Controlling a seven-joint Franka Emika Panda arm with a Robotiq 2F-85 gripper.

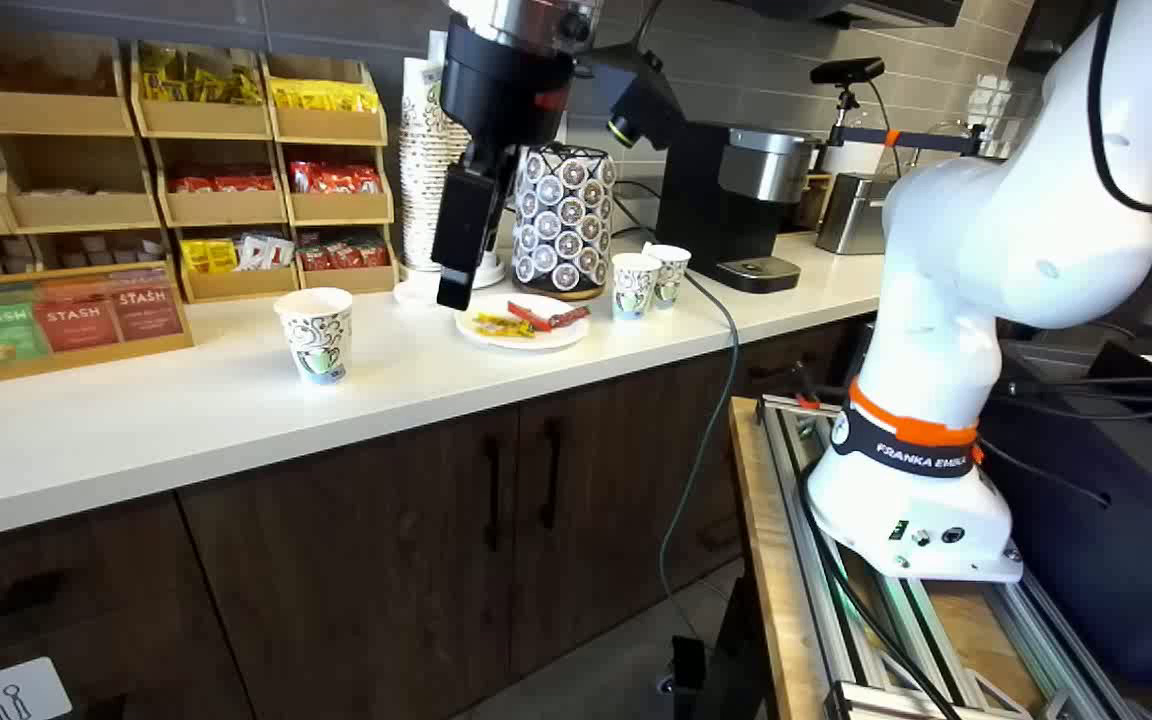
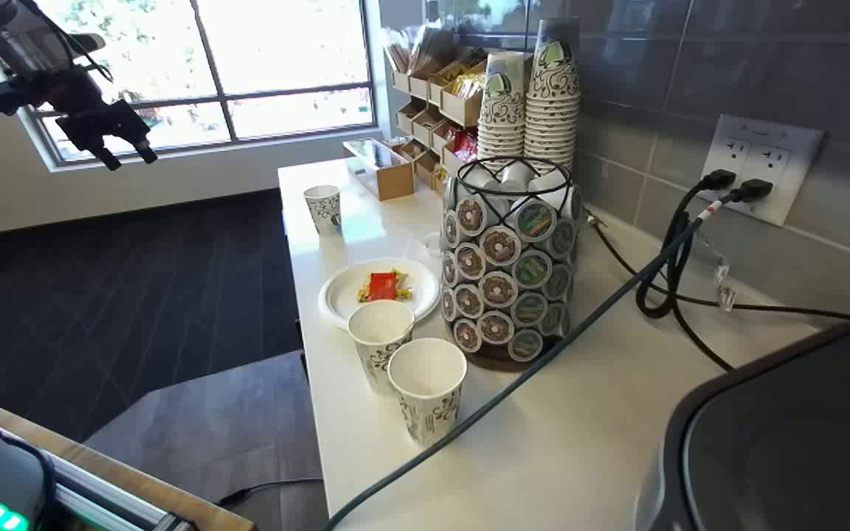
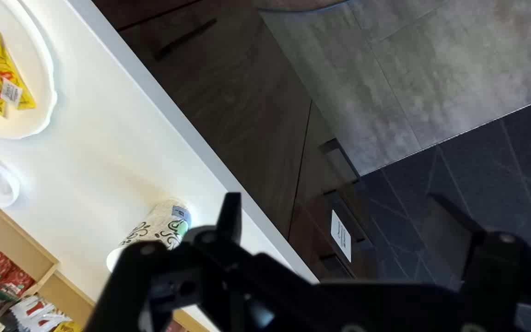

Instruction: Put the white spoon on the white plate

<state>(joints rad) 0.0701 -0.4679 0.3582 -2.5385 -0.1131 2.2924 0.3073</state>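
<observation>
The round white plate lies on the counter with red and yellow packets on it. It also shows in the other views, cut off at the left edge in the wrist view. I see no white spoon that I can make out in any view. My gripper is raised in the air, pointing down, with nothing held. In an exterior view it hangs at the upper left, away from the counter on the floor side. In the wrist view its two fingers stand wide apart, with drawers and floor beyond.
A paper cup stands alone on the counter. Two cups stand by the plate and the pod rack. A wooden packet shelf, stacked cups and a coffee maker line the wall. A cable crosses the counter.
</observation>
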